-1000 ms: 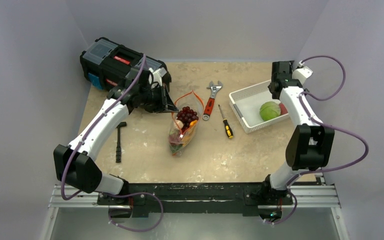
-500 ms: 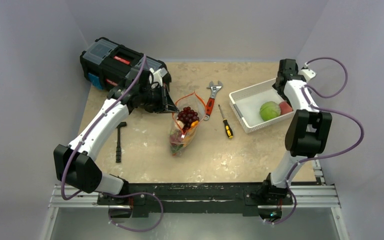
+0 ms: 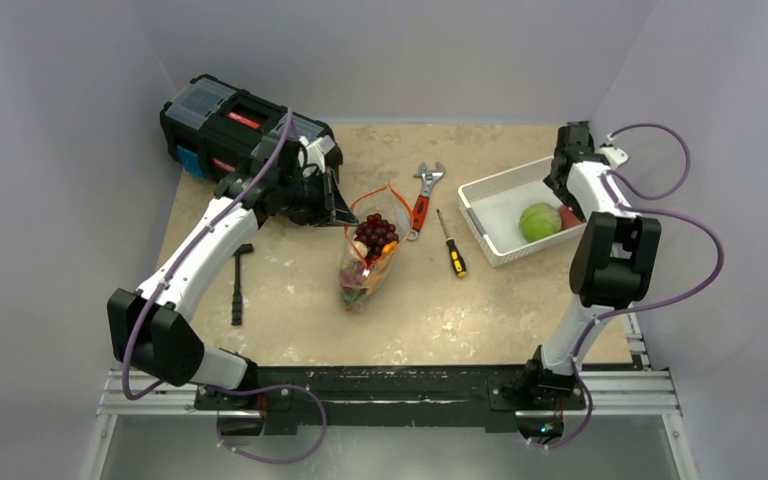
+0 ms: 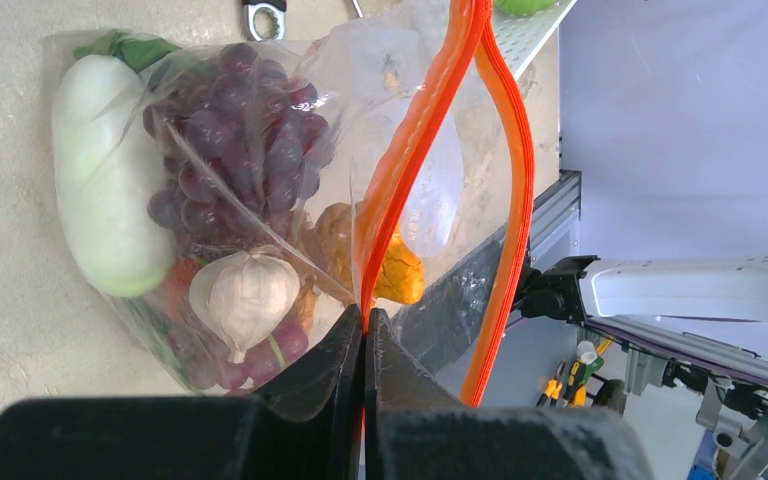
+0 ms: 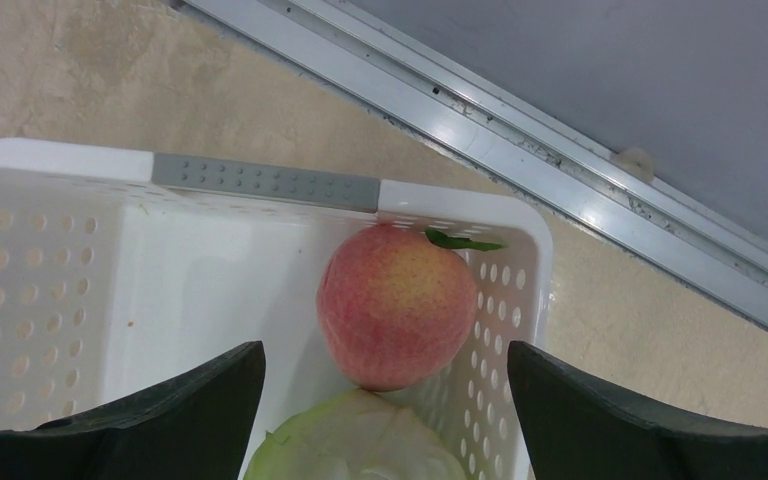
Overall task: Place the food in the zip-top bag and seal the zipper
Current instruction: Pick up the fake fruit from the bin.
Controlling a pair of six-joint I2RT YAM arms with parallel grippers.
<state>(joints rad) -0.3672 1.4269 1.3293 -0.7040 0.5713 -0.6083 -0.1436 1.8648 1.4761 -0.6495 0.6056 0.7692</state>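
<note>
While left gripper (image 4: 363, 328) pinches zipper (image 4: 428, 120); right gripper (image 5: 385, 352) gapes over pink-red fruit (image 5: 396, 300)

Left fingers (image 4: 325, 365) pressed together, pinching zipper (image 4: 394, 200) at one end of mouth. Its two orange strips spread apart beyond pinch. Clear zip-top bag (image 4: 432, 195) lies on beige desk (image 4: 10, 330). Inside: purple grapes (image 4: 235, 130), white-green radish (image 4: 100, 200), garlic bulb (image 4: 245, 292), orange piece (image 4: 402, 278).

bag (image 3: 365, 272): clear, mid-table, mouth open; holds grapes (image 4: 230, 120), radish (image 4: 100, 190), garlic (image 4: 245, 290)
zipper (image 4: 415, 130): orange, unsealed
peach (image 5: 398, 305), cabbage (image 5: 360, 445): touching, in basket (image 5: 60, 165)
</note>
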